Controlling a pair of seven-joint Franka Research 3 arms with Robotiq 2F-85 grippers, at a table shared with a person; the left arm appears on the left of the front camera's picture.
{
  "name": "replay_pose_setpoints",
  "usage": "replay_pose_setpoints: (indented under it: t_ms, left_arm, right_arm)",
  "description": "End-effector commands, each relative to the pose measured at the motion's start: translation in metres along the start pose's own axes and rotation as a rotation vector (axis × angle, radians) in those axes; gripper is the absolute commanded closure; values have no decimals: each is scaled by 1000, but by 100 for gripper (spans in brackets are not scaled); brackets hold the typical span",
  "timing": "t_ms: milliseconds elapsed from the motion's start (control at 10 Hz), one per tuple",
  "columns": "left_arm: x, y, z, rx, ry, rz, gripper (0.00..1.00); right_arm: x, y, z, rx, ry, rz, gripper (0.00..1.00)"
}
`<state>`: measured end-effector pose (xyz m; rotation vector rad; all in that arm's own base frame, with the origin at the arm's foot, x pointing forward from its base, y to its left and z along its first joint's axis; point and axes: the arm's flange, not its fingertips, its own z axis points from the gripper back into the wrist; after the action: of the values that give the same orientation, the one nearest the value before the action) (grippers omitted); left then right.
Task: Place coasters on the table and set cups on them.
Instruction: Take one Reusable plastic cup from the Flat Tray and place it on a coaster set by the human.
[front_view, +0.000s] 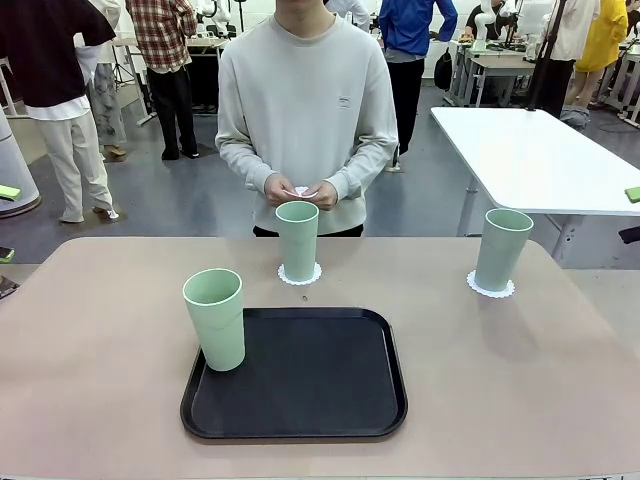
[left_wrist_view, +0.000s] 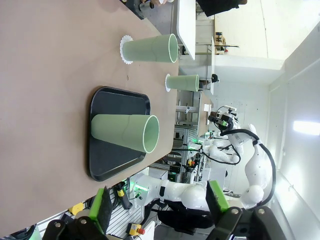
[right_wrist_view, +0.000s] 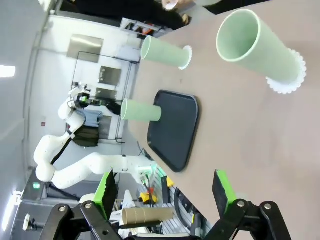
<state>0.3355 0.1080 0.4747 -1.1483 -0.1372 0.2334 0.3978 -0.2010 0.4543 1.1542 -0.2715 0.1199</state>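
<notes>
**Operator:** What state are the tools in?

**Guide:** You have the left gripper (left_wrist_view: 160, 204) and the right gripper (right_wrist_view: 165, 191) both spread wide. Nothing sits between the green pads of either one. Each is raised off the table (front_view: 90, 400) and touches nothing.

**Operator:** Where are the cups and coasters?

**Guide:** You will find the first cup (front_view: 215, 320) upright on the black tray (front_view: 300, 400), at the tray's left edge, with no coaster under it. The second cup (front_view: 297, 240) stands on the first coaster (front_view: 300, 275), just beyond the tray's far edge. The third cup (front_view: 502, 248) stands on the second coaster (front_view: 490, 288) at the far right, well apart from the tray. The person's hands (front_view: 300, 190) are together above the second cup and hold a small white item (front_view: 302, 190). It is another coaster.
</notes>
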Motion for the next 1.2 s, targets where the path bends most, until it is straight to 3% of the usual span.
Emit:
replay_pose_setpoints:
  t_ms: [0,500,1100]
  left_arm:
    - [0,-1,-1,-22,0,-16,0]
    - [0,-1,-1,-22,0,-16,0]
    - [0,-1,-1,-22,0,-16,0]
  right_arm:
    - [-2,-13,5,56,43,8,0]
    - [-14,-28,9,100,-10,-47,0]
    - [-16,-27,6,68,16,-38,0]
